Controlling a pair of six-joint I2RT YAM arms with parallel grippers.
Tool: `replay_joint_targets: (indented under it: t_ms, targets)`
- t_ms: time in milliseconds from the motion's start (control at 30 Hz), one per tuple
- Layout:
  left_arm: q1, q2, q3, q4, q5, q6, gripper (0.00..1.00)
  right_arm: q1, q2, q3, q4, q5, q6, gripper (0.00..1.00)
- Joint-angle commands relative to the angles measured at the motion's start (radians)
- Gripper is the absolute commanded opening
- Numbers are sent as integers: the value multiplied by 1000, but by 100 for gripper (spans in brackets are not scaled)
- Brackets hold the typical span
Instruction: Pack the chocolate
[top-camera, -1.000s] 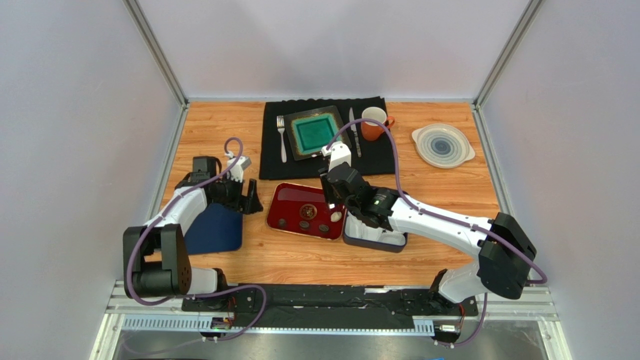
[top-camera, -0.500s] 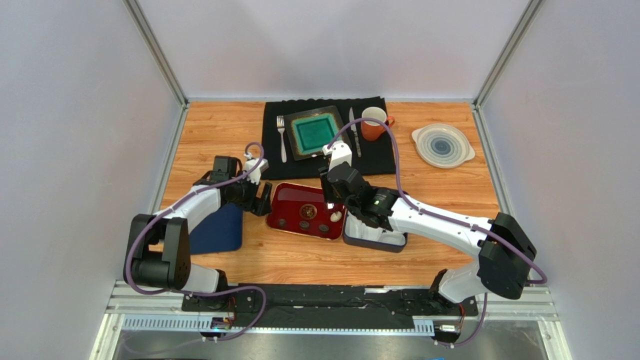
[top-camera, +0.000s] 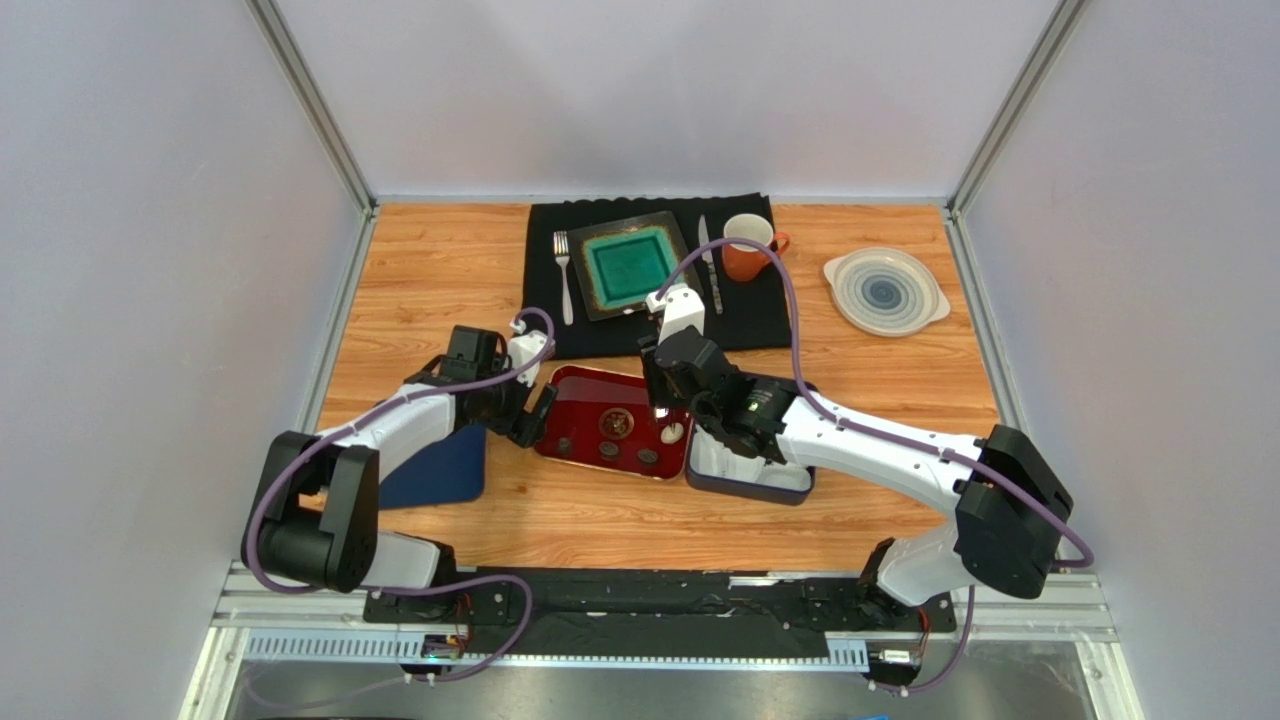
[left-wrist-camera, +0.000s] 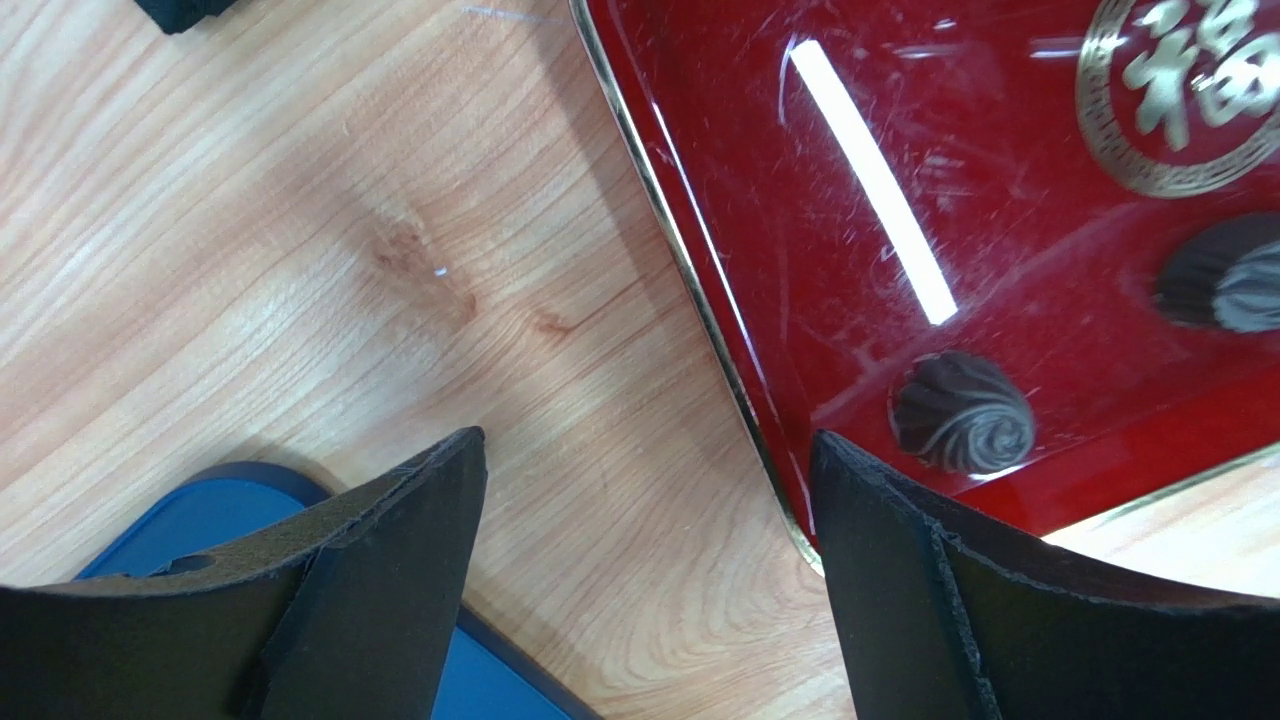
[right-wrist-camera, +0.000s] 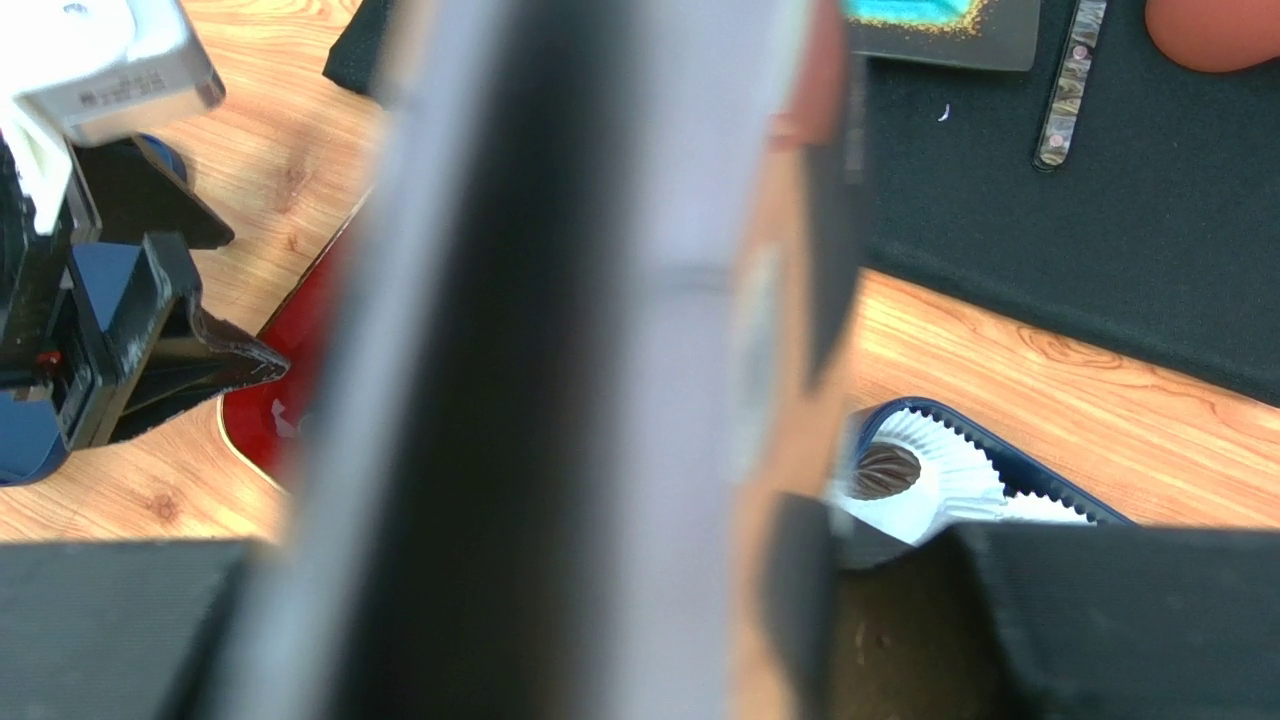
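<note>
Left gripper (left-wrist-camera: 646, 450): released, fingers spread astride the red tray (left-wrist-camera: 842, 180) rim. Dark swirled chocolate (left-wrist-camera: 962, 413): on tray, just beside one fingertip (second round (left-wrist-camera: 1220, 278) farther in). Right gripper (top-camera: 663, 399): across the tray; its own view is blurred, so the grip cannot be told.

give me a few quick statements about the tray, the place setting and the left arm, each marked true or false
1. The left arm has its jaws open, holding nothing. True.
2. The red tray lies on the black mat. False: it lies on bare wood, on the near side of the mat.
3. A fork lies left of the green plate. True.
4. The red tray holds no chocolate. False: a dark swirled chocolate and other pieces lie on it.
5. A brown chocolate sits in a white paper cup. True.
</note>
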Motion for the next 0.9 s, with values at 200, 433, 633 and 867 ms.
replay_joint_targets:
  t_ms: [200,433,633,867]
  targets:
    - [-6,-110,-92,-20,-128,85,88,3,2,-12,65,0,34,40]
    - [-6,-150,-98,-57,-103,71,88,3,8,-12,68,-9,43,40]
    - [-6,-176,-92,-100,-85,68,88,2,5,-12,61,-6,40,41]
    - [-6,-187,-77,-126,-91,70,89,5,2,-9,58,-6,37,44]
